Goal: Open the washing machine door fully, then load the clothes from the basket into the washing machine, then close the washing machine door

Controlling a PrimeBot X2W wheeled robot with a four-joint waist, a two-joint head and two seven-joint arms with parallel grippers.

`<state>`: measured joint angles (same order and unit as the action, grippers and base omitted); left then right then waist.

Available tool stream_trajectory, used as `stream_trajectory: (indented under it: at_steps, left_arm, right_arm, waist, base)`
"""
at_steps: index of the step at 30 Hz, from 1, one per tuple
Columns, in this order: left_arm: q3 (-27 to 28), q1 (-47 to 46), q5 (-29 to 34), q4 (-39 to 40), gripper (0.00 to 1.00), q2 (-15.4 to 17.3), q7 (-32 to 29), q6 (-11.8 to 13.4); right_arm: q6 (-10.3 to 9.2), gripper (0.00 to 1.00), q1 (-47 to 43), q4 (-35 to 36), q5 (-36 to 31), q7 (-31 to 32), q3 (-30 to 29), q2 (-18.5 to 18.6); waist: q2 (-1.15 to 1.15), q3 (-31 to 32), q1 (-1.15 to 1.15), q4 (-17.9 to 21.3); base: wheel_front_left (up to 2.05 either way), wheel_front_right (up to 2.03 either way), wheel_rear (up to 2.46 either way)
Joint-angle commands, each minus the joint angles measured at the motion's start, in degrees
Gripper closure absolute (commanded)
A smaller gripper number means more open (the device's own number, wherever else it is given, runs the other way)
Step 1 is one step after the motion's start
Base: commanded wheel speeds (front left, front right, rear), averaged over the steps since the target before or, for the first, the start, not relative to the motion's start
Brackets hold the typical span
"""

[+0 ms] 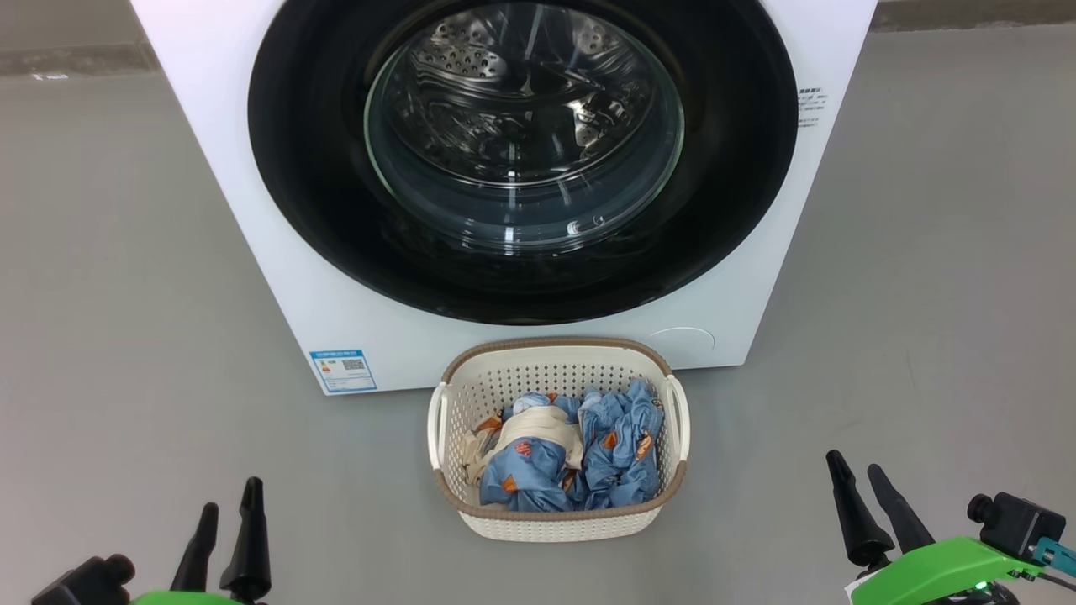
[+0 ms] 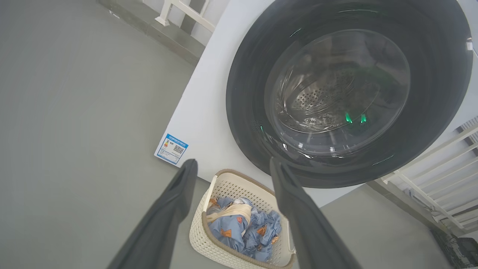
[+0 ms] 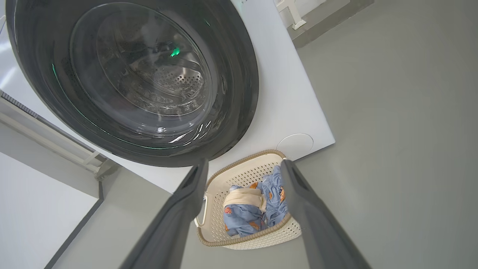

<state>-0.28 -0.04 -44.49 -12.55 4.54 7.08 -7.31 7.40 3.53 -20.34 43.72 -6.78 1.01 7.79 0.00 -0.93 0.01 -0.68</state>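
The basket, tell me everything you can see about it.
The basket is small, cream-white perforated plastic, a rounded rectangle with a brown woven-look rim and a handle on each side. It stands upright on the grey floor, just before the washing machine, below its shut door. Blue printed clothes and a beige piece lie inside. Nothing grips it.

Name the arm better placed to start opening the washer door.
Right, narrowly. The left gripper and right gripper both hang open and empty either side of the basket, but the right reaches higher in the head view, nearer the shut washing machine door. Its opening side is unclear, so tentative.
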Motion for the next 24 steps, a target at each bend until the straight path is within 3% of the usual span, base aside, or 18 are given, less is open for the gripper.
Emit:
stream_trajectory:
  at_steps: [1, 24]
  left_arm:
    - [1.02, -0.81, 1.88, 1.93, 0.0, 1.32, 0.77, -0.11]
    - [-0.16, -0.89, 15.68, 3.23, 0.0, 2.93, 4.65, -0.15]
  right_arm:
    - [0.06, 0.0, 2.2, 1.43, -2.05, -1.11, 1.04, 1.19]
    - [0.08, 0.0, 2.5, 1.13, -16.26, -4.97, 1.22, 2.47]
  waist:
    - [0.0, -0.01, 0.0, 0.05]
    - [0.0, -0.97, -0.01, 0.06]
  base:
    - [0.0, 0.0, 0.0]
    - [0.0, 0.0, 0.0]
